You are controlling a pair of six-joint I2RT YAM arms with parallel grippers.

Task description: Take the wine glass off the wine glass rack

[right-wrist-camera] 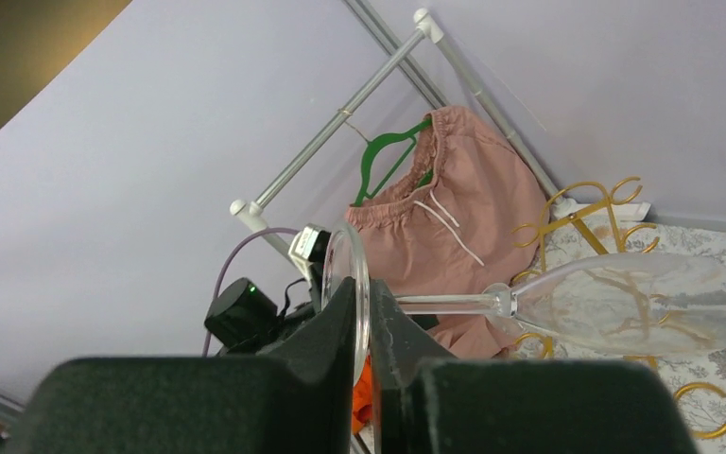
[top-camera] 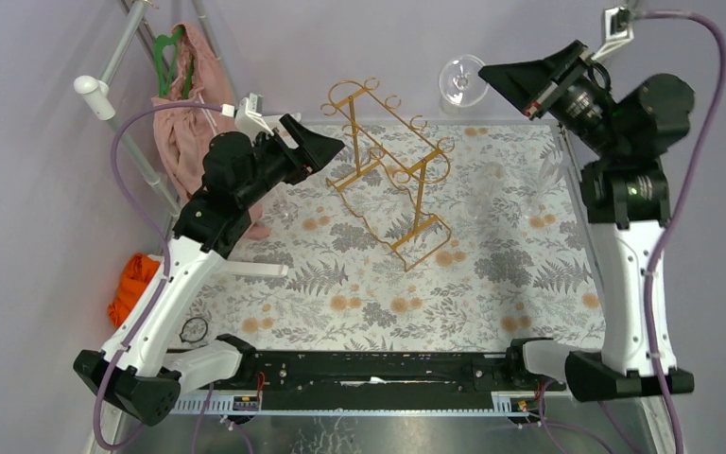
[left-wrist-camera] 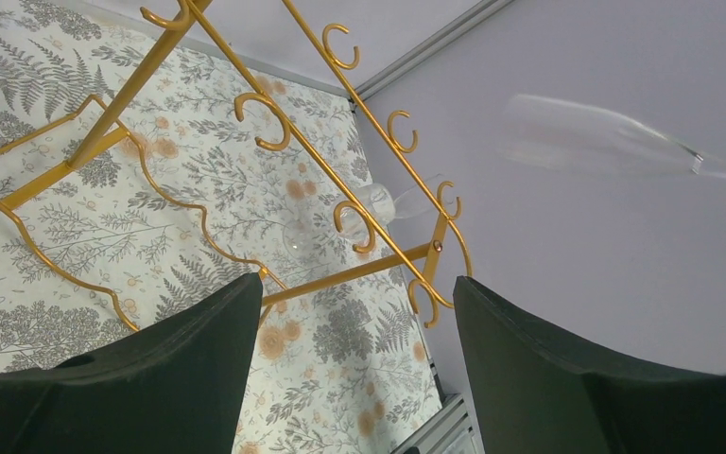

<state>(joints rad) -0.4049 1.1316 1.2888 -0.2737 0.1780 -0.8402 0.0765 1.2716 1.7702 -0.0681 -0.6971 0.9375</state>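
The clear wine glass hangs in the air, off the rack, with its stem tilted. My right gripper is shut on the rim of its round foot. From above, the glass shows at the back wall beside the right gripper, up and to the right of the gold wire wine glass rack. The rack stands on the floral cloth. My left gripper is open and empty, just left of the rack, with the held glass a blur above it.
A pink garment on a green hanger drapes a white clothes stand at the back left. An orange item lies off the cloth's left edge. Another clear glass rests on the floral cloth beyond the rack.
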